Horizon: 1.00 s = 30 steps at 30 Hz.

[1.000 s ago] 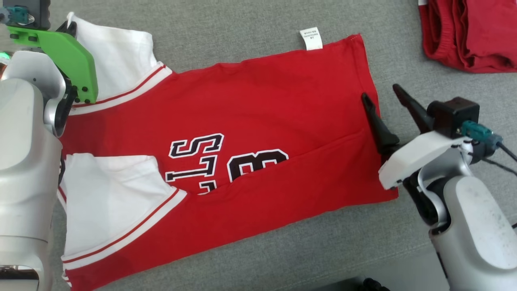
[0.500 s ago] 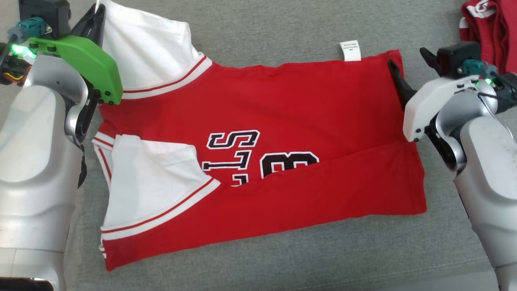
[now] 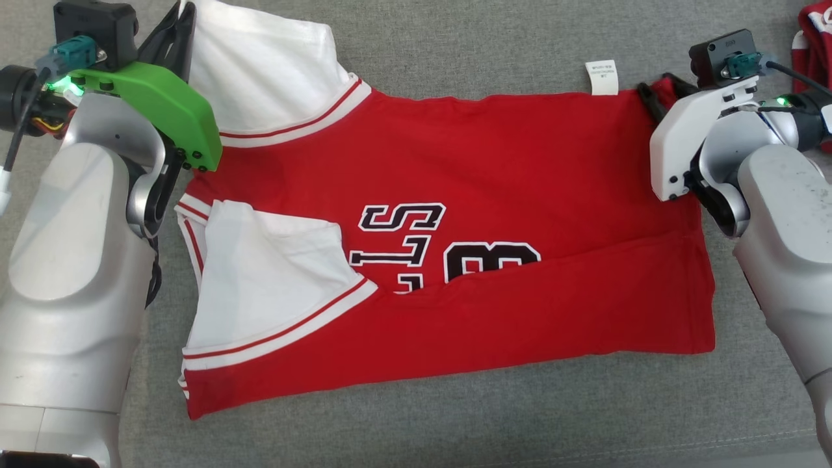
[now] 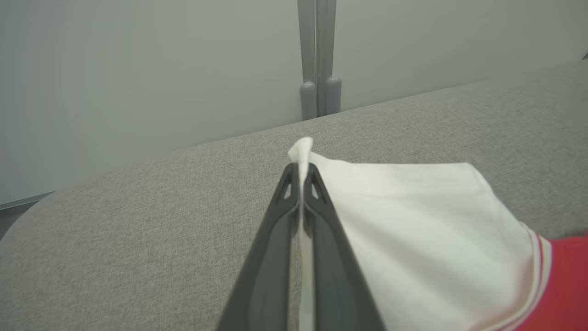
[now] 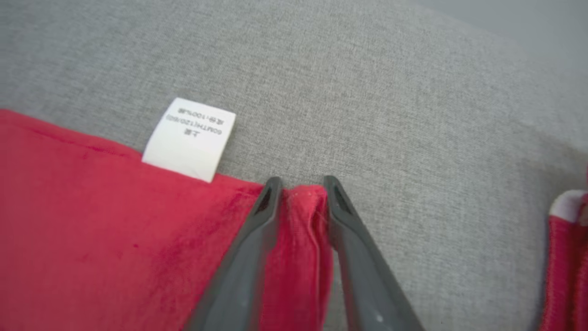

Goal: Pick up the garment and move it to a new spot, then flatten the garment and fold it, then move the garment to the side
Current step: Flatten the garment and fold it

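Note:
A red jersey (image 3: 487, 162) with white sleeves and black lettering lies spread on the grey cushion (image 3: 455, 416), its near edge folded up over the print. My left gripper (image 3: 184, 13) sits at the far left corner, shut on the tip of the white sleeve (image 4: 413, 220); the pinched cloth pokes out past the left gripper (image 4: 301, 168). My right gripper (image 3: 658, 90) is at the far right corner. In the right wrist view the right gripper (image 5: 302, 184) has its fingers pressed on a bunched fold of the red hem, next to the white care label (image 5: 189, 138).
Another red garment (image 3: 816, 32) lies at the far right edge of the cushion, its edge also visible as red cloth (image 5: 567, 266) in the right wrist view. Beyond the cushion's far edge stands a pale wall with a grey post (image 4: 317, 55).
The head camera has shifted. My right gripper went from open beside the jersey's right edge to the far right corner and closed on the hem. The left gripper kept hold of the sleeve.

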Motion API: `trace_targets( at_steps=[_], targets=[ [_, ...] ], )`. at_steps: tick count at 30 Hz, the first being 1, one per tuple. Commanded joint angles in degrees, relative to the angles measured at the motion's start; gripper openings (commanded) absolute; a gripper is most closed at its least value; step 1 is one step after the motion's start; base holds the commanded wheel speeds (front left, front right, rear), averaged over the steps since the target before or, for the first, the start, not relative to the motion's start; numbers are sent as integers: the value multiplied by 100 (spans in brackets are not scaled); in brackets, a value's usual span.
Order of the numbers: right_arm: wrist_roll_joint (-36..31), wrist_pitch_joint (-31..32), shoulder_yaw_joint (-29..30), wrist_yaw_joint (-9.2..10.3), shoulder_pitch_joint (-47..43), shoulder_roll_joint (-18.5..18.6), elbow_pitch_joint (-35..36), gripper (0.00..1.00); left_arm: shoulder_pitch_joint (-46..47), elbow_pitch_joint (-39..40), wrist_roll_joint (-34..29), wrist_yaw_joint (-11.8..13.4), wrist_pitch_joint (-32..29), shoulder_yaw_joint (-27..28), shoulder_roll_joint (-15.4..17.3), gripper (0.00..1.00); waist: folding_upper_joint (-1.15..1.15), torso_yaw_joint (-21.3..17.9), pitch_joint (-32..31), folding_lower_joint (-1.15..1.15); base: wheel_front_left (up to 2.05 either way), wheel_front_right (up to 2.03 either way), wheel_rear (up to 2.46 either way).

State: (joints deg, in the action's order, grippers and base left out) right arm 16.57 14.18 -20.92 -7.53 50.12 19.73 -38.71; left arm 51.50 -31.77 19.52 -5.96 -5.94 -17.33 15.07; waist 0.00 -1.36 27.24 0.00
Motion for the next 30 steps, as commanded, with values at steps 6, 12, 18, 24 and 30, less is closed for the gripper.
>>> trace_targets(
  at_steps=[6, 12, 18, 24, 30],
  targets=[
    [138, -177, -154, 9, 62, 13, -248, 0, -249, 111, 64, 66, 242, 53, 116, 0, 0, -21, -204, 0, 0, 0, 0],
    [285, -711, -206, 9, -75, 78, -59, 0, -665, 451, 186, 162, 567, 171, 150, 0, 0, -32, -511, 0, 0, 0, 0],
    [475, -1188, -283, 9, -704, 275, 495, 0, -1492, 1094, 234, 380, 958, 274, 222, 0, 0, -11, -887, 0, 0, 0, 0],
    [561, -1449, 8, 9, -1695, 372, 1285, 0, -2583, 1947, 319, 621, 1146, 316, 241, 0, 0, 32, -1245, 0, 0, 0, 0],
    [389, -1366, 559, 9, -2815, 206, 2188, 0, -3695, 2758, 367, 896, 1205, 301, 216, 0, 0, 58, -1469, 0, 0, 0, 0]
  ],
)
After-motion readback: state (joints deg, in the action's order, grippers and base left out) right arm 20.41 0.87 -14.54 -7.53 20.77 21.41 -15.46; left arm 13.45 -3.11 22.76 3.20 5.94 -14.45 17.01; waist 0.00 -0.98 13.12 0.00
